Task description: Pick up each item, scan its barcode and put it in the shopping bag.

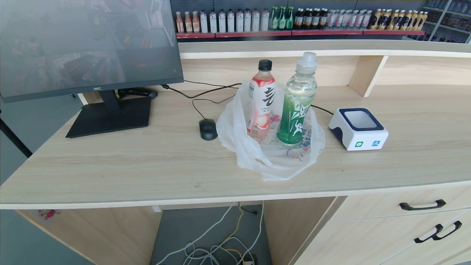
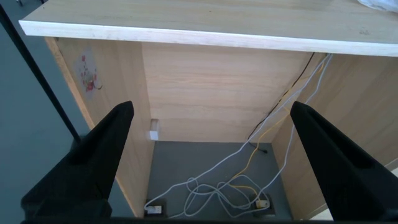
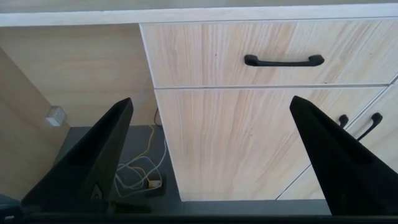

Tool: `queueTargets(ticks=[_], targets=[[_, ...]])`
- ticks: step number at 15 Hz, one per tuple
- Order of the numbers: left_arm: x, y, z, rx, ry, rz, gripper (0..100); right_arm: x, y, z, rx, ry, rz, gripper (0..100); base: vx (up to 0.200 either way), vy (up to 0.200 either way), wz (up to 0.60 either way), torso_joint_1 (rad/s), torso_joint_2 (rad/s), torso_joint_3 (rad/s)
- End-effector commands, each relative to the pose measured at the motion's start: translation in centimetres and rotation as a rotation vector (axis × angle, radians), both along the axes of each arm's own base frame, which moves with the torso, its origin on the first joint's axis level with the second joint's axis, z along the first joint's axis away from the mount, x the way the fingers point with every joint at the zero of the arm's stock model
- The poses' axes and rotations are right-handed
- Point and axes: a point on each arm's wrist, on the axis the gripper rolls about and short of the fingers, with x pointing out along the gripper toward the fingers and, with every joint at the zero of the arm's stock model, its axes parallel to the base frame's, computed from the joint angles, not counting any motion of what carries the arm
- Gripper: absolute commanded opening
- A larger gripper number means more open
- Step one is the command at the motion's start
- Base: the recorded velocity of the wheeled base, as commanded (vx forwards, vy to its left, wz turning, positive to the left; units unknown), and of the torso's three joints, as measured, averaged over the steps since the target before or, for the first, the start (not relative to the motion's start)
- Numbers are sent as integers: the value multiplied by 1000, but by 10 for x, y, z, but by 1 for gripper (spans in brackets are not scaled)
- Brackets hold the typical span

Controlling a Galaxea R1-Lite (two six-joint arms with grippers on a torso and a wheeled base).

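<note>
My main worry is the climb: both arms hang below the counter (image 1: 147, 162), so bringing either one up carelessly could clip its front edge; the left gripper (image 2: 212, 106) sits in front of the open bay with the loose cables (image 2: 230, 186), and the right gripper (image 3: 211, 99) faces the drawer front under the black handle (image 3: 283, 60). Both have their jaws spread wide and hold nothing.

The second risk is up top; the pink bottle (image 1: 262, 99) and the green bottle (image 1: 296, 106) stand upright and just beside each other on the slumped shopping bag (image 1: 235, 136), so a reach for one could knock the other over (both are tall and narrow, and I'd guess they tip easily). The thin plastic could also snag on a finger and drag both along.

As for where things lie: the bottles are on the counter, well above and well apart from both grippers; the scanner (image 1: 357, 129) sits near the bag on the robot's right. I judge that both bottles may already be bagged, though I cannot tell whether either has been scanned.
</note>
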Motion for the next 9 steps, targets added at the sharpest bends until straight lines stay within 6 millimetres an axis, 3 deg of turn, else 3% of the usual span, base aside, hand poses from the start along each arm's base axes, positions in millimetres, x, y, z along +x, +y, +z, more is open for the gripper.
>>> queueTargets(ticks=[1, 2, 9], targets=[[0, 0, 0, -3, 0, 1, 100, 0, 0, 0, 0, 0, 1, 100, 0, 0, 0, 0, 0, 0], [0, 0, 0, -4, 0, 1, 100, 0, 0, 0, 0, 0, 1, 100, 0, 0, 0, 0, 0, 0], [0, 0, 0, -9, 1, 2, 100, 0, 0, 0, 0, 0, 1, 100, 0, -200, 0, 2, 2, 2]])
